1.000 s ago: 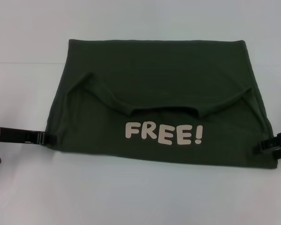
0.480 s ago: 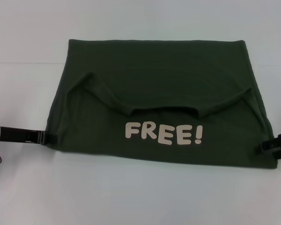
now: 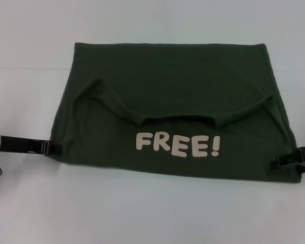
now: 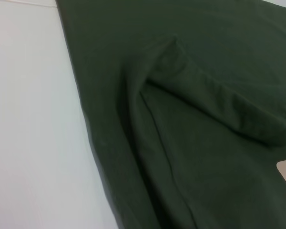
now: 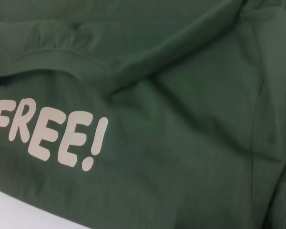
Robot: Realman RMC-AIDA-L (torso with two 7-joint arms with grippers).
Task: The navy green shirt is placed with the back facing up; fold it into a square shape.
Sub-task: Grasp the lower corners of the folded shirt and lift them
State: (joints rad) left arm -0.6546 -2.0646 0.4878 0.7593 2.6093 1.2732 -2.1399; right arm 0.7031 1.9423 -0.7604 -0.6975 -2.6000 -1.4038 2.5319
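Lying on the white table [image 3: 30,213], the navy green shirt [image 3: 173,76] is already folded once, its FREE! print [image 3: 178,145] uppermost. You have the left gripper [image 3: 52,148] and right gripper [image 3: 284,160] at its opposite side edges, probably for the next fold; I cannot tell whether either is clamped.
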